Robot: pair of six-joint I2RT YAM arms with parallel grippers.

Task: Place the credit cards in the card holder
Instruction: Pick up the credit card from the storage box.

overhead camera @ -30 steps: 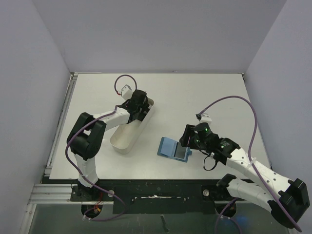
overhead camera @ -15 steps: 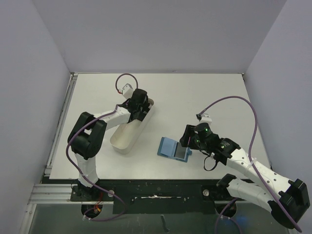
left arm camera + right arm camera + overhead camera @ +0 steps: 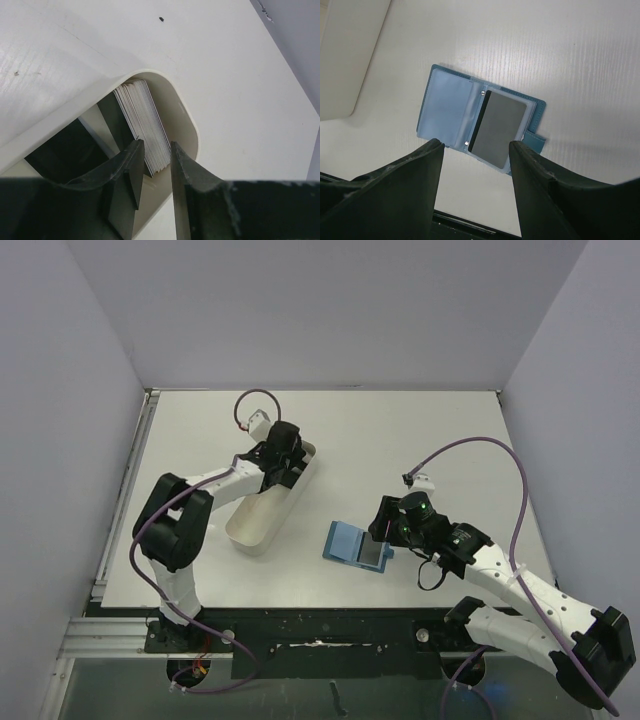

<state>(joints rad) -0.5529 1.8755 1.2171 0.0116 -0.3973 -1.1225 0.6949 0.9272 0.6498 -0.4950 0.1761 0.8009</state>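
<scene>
The card holder (image 3: 447,107) lies open and flat on the table, teal outside and light blue inside; it also shows in the top view (image 3: 345,540). A grey credit card (image 3: 502,127) with a black stripe sits in its right clear pocket. My right gripper (image 3: 476,144) hovers open just above it, holding nothing. My left gripper (image 3: 154,147) reaches into the far end of the white tray (image 3: 185,115). Its jaws stand a narrow gap apart around the end of an upright stack of credit cards (image 3: 142,115). Dark cards (image 3: 65,150) lie beside the stack.
The long white oblong tray (image 3: 250,530) lies slanted at the left of the table, its near end showing in the right wrist view (image 3: 350,60). Purple cables arc above both arms. Grey walls close the table on three sides.
The left arm's elbow has shifted a little to the left while its gripper stays in the tray's far end. The right arm and the card holder have not moved.
</scene>
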